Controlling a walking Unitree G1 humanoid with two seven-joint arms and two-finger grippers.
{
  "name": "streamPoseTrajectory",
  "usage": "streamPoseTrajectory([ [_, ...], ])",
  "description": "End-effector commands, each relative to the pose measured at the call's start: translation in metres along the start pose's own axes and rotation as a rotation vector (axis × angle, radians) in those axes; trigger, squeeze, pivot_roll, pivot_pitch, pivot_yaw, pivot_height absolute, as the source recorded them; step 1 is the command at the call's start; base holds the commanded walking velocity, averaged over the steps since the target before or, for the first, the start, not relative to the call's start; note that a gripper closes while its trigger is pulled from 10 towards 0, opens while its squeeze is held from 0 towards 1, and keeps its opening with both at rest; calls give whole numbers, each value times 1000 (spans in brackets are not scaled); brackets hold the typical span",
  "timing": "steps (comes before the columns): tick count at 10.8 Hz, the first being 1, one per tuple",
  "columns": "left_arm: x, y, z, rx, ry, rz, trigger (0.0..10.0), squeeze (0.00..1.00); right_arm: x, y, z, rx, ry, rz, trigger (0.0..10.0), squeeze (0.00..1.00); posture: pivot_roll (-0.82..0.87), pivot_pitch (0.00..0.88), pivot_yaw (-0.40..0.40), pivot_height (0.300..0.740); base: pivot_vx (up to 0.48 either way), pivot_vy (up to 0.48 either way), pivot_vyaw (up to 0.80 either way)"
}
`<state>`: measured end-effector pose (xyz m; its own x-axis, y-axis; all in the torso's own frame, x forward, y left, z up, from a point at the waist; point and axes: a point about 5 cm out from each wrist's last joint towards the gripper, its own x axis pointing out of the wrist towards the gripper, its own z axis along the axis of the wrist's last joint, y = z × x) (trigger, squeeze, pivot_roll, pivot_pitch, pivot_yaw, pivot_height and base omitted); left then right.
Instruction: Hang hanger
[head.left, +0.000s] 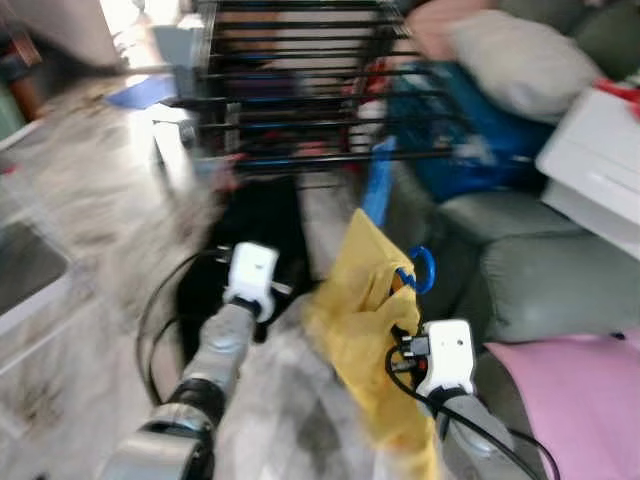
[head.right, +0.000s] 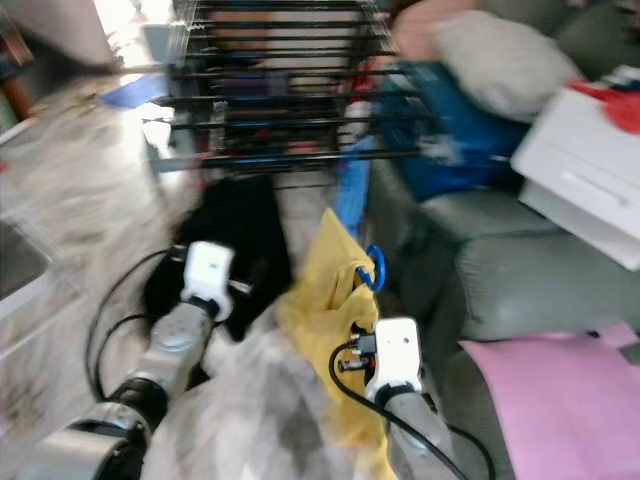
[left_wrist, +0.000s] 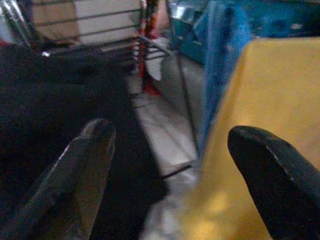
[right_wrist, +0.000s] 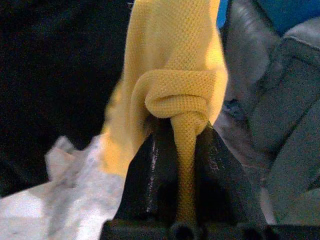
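Hanger (head.left: 420, 268), blue hook showing, carries a yellow garment (head.left: 365, 330) just below the black drying rack (head.left: 300, 90), presumably brought there for hooking on. Right gripper (right_wrist: 182, 150) is clenched on a fold of the garment. Left gripper (left_wrist: 170, 165) is spread wide, grasping nothing. Motion blur obscures the rack's rails.

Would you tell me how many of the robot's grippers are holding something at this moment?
1. The right gripper is pinched on the yellow garment, low and right of centre. The left gripper hangs open between the black garment and the yellow one, holding nothing.
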<state>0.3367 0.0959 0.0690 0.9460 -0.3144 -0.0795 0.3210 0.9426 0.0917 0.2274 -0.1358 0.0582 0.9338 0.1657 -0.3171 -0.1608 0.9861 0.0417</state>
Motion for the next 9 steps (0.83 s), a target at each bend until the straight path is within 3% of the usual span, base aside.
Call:
streamPoseTrajectory([
  [1,-1,4,-1,13,12,2,10000,0,0,-2,10,3,-51,-11,10000,0,-15,0,-12,740,0,0,0],
  [4,0,0,-1,-1,19,6,10000,0,-2,0,7,-25,-28,-9,10000,0,-22,0,-14,740,0,0,0],
  [5,1,-1,-1,-2,21,6,10000,0,-1,-14,1,-57,7,-115,10000,0,-21,0,-15,740,0,0,0],
  [9,1,-2,-3,-3,34,-1,10000,0,-1,-34,0,-40,30,-249,10000,0,-23,0,-13,740,0,0,0],
])
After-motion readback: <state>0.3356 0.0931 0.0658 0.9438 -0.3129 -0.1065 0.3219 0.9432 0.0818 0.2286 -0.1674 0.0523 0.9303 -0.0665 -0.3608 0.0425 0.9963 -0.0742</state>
